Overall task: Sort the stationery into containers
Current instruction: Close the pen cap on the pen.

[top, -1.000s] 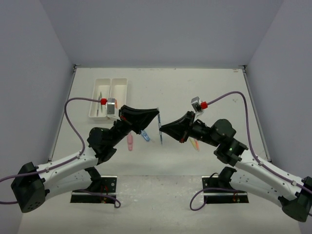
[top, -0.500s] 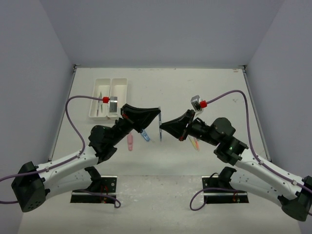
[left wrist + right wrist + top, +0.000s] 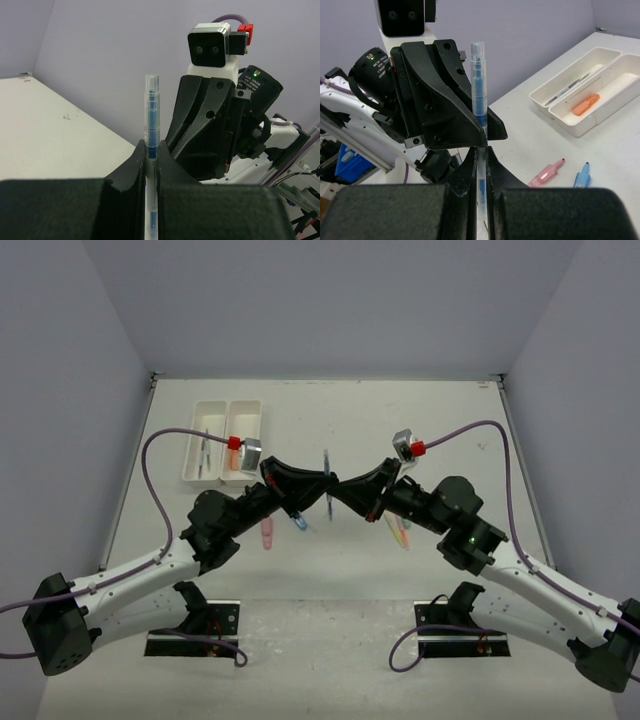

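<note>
A blue-and-white pen [image 3: 327, 485] stands upright in the air over the middle of the table. Both grippers hold it. My left gripper [image 3: 320, 483] is shut on its barrel [image 3: 151, 115] from the left, and my right gripper [image 3: 339, 490] is shut on the same pen [image 3: 478, 85] from the right, fingertips nearly touching. The two joined white containers [image 3: 190, 465] sit at the far left. Thin pens [image 3: 203, 450] lie in the left one and an orange piece [image 3: 585, 104] in the other [image 3: 600, 112].
On the table under the arms lie a pink piece [image 3: 267, 532] and a blue piece [image 3: 298, 521], also seen in the right wrist view as pink [image 3: 547, 173] and blue [image 3: 582, 175]. Yellow and orange markers [image 3: 400, 532] lie beneath the right arm.
The two grippers have closed in on each other around the pen. The left wrist has shifted right, and the pen sits a little farther back.
</note>
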`<act>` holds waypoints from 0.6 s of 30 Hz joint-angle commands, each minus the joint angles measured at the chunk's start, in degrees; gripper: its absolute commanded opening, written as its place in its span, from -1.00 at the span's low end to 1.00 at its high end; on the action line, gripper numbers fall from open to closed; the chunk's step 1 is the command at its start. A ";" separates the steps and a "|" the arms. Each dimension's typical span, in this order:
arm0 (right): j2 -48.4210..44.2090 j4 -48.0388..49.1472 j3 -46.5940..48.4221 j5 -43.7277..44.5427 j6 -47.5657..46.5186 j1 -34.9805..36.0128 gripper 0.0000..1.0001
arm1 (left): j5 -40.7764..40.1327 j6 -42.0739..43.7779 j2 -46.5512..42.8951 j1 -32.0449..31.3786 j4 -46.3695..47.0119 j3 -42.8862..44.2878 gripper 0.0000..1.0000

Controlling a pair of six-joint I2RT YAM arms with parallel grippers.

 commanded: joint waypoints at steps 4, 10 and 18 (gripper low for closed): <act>2.53 4.51 1.58 -7.07 -1.69 0.42 -0.53 | 2.52 3.11 -2.49 0.10 -2.60 2.78 -1.00; 6.85 8.67 0.68 -12.65 0.05 0.67 -0.41 | 4.37 2.58 -2.76 0.04 -2.03 4.46 -1.00; 5.78 6.13 1.50 -9.78 -1.33 0.76 -1.00 | 2.11 4.47 -2.52 0.04 -7.17 6.50 0.23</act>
